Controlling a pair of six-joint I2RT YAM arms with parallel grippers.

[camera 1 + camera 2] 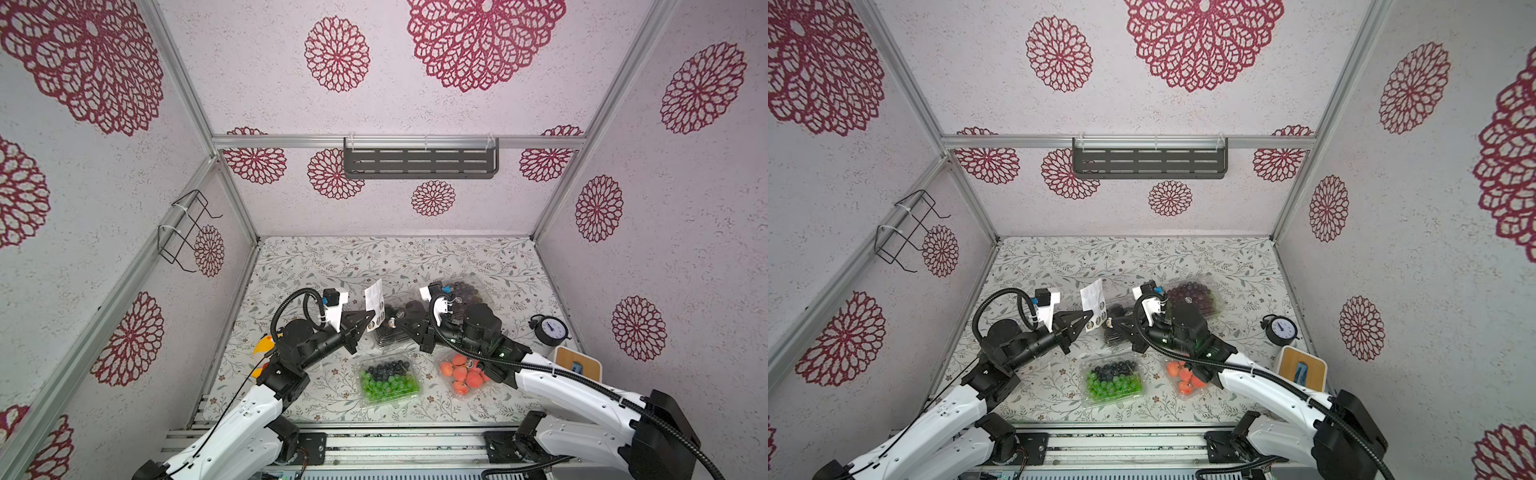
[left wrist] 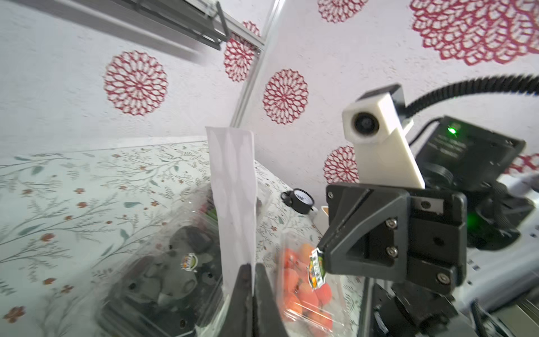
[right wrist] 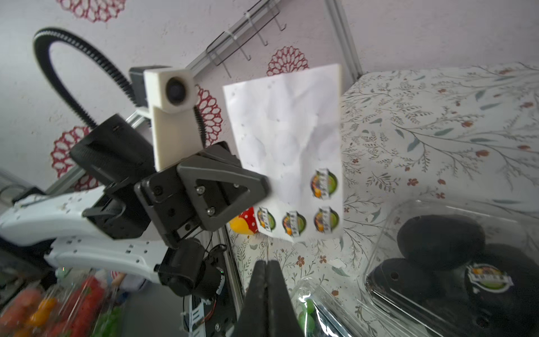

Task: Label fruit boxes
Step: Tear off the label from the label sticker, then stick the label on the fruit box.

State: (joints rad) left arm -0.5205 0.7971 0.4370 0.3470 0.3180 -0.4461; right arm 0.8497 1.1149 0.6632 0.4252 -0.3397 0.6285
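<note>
First, the front row of the floral-papered bench (image 1: 332,257), as I read it from my console:

- One clear plastic clamshell punnet of green and blue berries (image 1: 388,380), lid shut, flat on the bench.
- Just to its right, one clear plastic clamshell punnet of orange-red fruit (image 1: 463,376), partly hidden under the right arm.
- At the right edge, one white box with a wooden top (image 1: 577,365).

Middle row, held above the bench:

- Left claw (image 3: 264,186), closed on an edge of a white paper sheet of round stickers (image 3: 291,131). The sheet stands upright, with four printed stickers showing in the right wrist view.
- Right claw (image 2: 320,252), closed, with one round printed sticker (image 2: 316,266) pinched at its tip. It faces the left claw, near it but apart.
- Below and between the two claws, one clear plastic clamshell punnet of black fruit (image 1: 386,334) on the bench. It has a round label (image 3: 490,277) stuck on its lid.

Further back:

- One clear plastic clamshell punnet of dark purple grapes (image 1: 467,291), partly behind the right wrist camera.
- One black round dial clock (image 1: 550,330), at the right edge.

On the walls:

- One black wire rack (image 1: 187,230) on the left wall.
- One dark slotted metal shelf (image 1: 419,162) on the back wall.
</note>
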